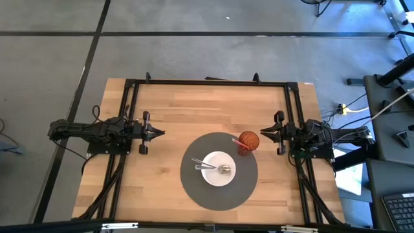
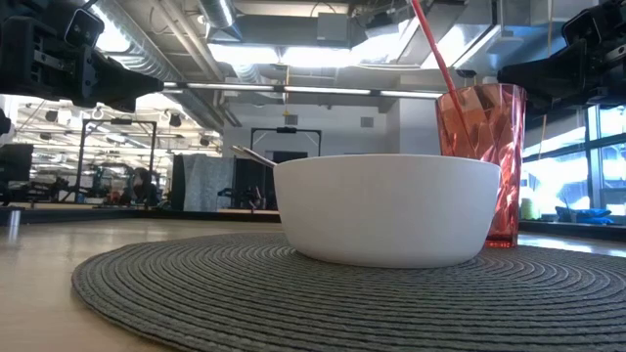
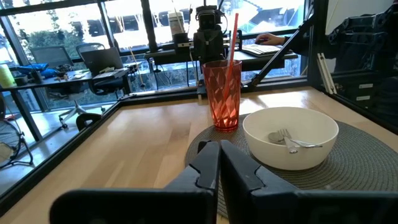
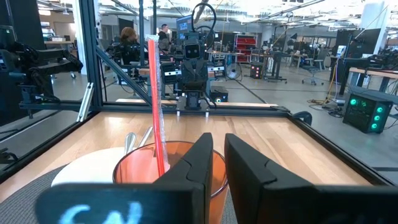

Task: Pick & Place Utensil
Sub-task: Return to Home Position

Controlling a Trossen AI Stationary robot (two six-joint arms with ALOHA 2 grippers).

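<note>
A white bowl [image 1: 218, 168] sits on a round grey placemat [image 1: 194, 188] and holds a metal fork and spoon [image 1: 206, 166], their handles leaning on the bowl's left rim. The same utensils [image 3: 287, 140] show in the left wrist view. A red faceted cup [image 1: 248, 142] with a red straw stands on the mat's far right part. My left gripper [image 1: 162, 133] hovers left of the mat, shut. My right gripper [image 1: 262, 134] hovers just right of the cup, its fingers [image 4: 217, 155] nearly together, touching nothing.
A black frame [image 1: 207, 82] runs along the table's far, left and right sides. Bare wood [image 1: 194, 110] lies between the arms on the far side of the mat. Beyond the table are desks, chairs and people in the room.
</note>
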